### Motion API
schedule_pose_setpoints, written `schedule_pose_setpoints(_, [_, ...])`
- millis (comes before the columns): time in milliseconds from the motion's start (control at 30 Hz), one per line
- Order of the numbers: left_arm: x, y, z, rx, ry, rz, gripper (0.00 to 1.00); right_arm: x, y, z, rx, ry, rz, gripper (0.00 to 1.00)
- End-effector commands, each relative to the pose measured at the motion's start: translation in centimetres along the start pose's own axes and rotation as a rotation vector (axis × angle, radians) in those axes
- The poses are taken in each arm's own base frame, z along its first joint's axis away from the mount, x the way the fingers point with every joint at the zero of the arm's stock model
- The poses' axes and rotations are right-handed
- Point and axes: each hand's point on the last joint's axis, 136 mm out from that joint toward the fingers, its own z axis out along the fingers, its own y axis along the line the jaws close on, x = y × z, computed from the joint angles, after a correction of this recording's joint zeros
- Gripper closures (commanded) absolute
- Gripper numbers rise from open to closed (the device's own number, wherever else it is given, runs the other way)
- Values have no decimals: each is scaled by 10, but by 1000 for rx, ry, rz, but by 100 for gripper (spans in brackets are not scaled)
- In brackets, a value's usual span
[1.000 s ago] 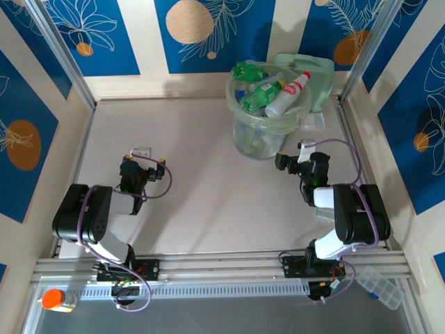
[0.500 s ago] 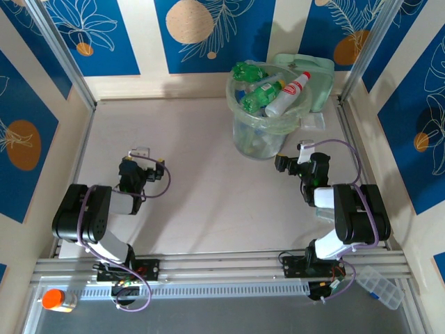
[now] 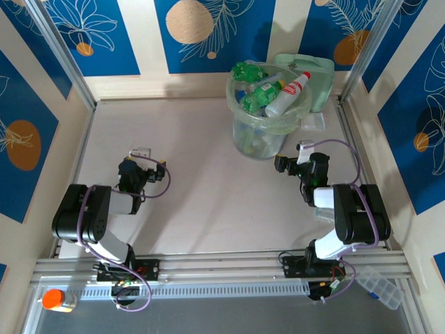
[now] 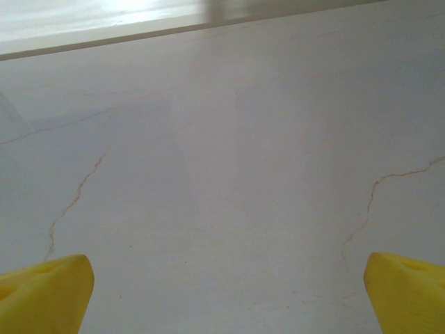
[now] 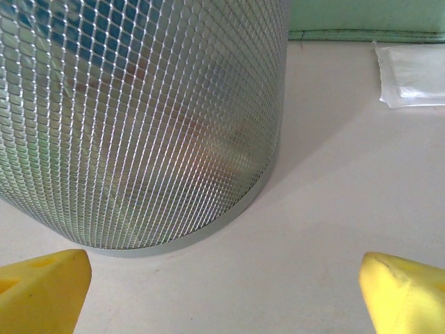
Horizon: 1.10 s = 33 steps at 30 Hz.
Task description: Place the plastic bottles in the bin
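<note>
Orange-capped jar (image 3: 55,300): at the near left corner, on the rail in front of the arm bases. Left arm (image 3: 83,217): folded low over the left half of the counter (image 3: 195,188), wrist pointing away from the base. Left fingers (image 4: 45,296): two yellow tips at the bottom corners of the left wrist view, spread wide, holding nothing, with bare, faintly cracked counter between and ahead of them. They are well apart from the bin. Bin (image 3: 240,132): round, translucent pale green, lined with a clear bag, standing upright at the far right of centre. Plastic bottles (image 3: 261,94): heaped inside the bin and rising above its rim. Green ones lie to the left and a white bottle with a red cap (image 3: 288,92) lies slanted across the right side, with more dimly seen through the wall lower down. Flat pale-green lid (image 3: 321,78): behind and to the right of the bin, against the far wall. Clear flat packet (image 5: 410,76): on the counter just right of the bin. Right fingers (image 5: 400,296): yellow tips at the bottom corners of the right wrist view, wide apart and empty. The bin's mesh-patterned wall (image 5: 153,118) stands ahead and to their left, near but apart, with bare counter between. Right arm (image 3: 354,219): folded near the right edge. Clear compartment box (image 3: 381,285): at the near right corner.
</note>
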Motion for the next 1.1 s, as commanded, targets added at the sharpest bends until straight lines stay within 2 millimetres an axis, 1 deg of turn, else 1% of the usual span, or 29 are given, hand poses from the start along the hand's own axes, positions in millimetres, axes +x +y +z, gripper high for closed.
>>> schedule_pose_setpoints(0, [-10, 9, 0, -33, -24, -13, 1, -6, 0, 1, 7, -15, -6, 1])
schedule_pose_setpoints(1067, [-10, 8, 0, -33, -26, -10, 1, -7, 0, 2, 10, -13, -10, 1])
